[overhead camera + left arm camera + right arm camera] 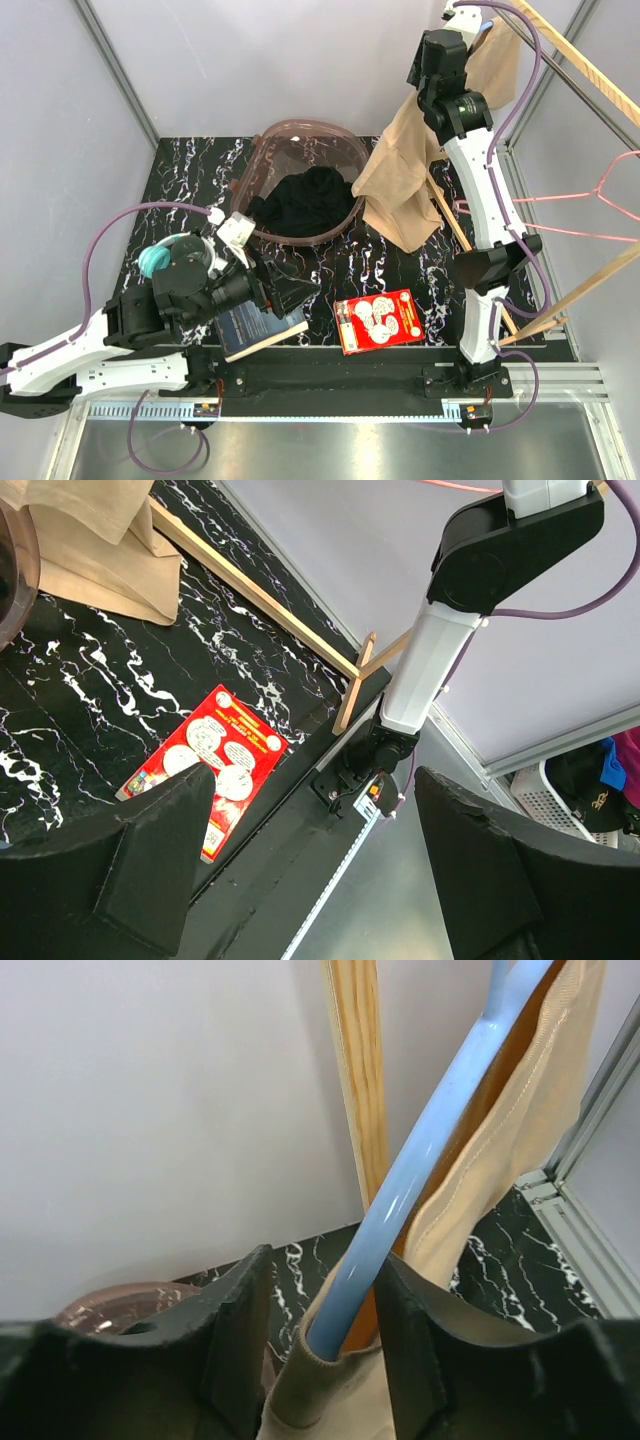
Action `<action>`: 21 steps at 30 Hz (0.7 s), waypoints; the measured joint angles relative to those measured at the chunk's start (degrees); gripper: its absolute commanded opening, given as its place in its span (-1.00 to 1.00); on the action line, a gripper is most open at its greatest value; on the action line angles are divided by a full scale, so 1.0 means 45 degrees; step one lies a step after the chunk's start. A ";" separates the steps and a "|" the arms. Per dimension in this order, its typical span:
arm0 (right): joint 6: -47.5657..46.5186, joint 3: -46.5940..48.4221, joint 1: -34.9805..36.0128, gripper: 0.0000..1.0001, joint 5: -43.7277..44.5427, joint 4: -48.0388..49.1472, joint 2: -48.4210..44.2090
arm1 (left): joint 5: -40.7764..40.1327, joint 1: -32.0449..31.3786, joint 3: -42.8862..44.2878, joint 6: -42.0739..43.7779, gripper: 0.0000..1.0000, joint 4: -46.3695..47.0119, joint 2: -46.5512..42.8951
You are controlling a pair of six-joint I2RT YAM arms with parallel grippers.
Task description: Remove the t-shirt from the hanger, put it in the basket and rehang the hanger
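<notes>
A tan t-shirt (400, 190) hangs from a blue hanger (430, 1130) on the wooden rack (355, 1060) at the back right. Its lower end droops to the table beside the basket. My right gripper (325, 1280) is raised to the hanger's neck (478, 22). Its jaws are partly closed on either side of the blue hanger arm and the shirt's collar (340, 1380). The right finger touches the cloth and a gap shows on the left. My left gripper (315, 810) is open and empty, high over the table's front (290, 290).
A pink see-through basket (262, 140) holding black clothing (310, 195) stands at the back centre. A red booklet (378, 320) and a dark blue book (250, 325) lie at the front. An empty pink hanger (600, 190) hangs on the rack's rail (580, 50) at right.
</notes>
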 measured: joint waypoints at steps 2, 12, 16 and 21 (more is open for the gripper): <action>0.0078 -0.0058 0.0005 -0.09 0.0063 0.0272 -0.0005 | -0.0005 0.0000 0.0024 0.0000 0.69 -0.0015 0.0000; -0.0087 -0.3468 -0.0044 -0.52 0.0408 0.3347 -0.0991 | -0.0005 0.0000 0.0340 -0.0063 0.69 -0.0272 0.0073; -0.0515 -0.5610 -0.0063 -0.72 0.0724 0.5377 -0.1909 | -0.0044 0.0000 0.0335 -0.0151 0.69 -0.0291 0.0073; -0.1316 -0.8466 -0.0063 -0.88 0.0962 0.8199 -0.3196 | -0.0044 0.0000 0.0340 -0.0194 0.67 -0.0442 0.0131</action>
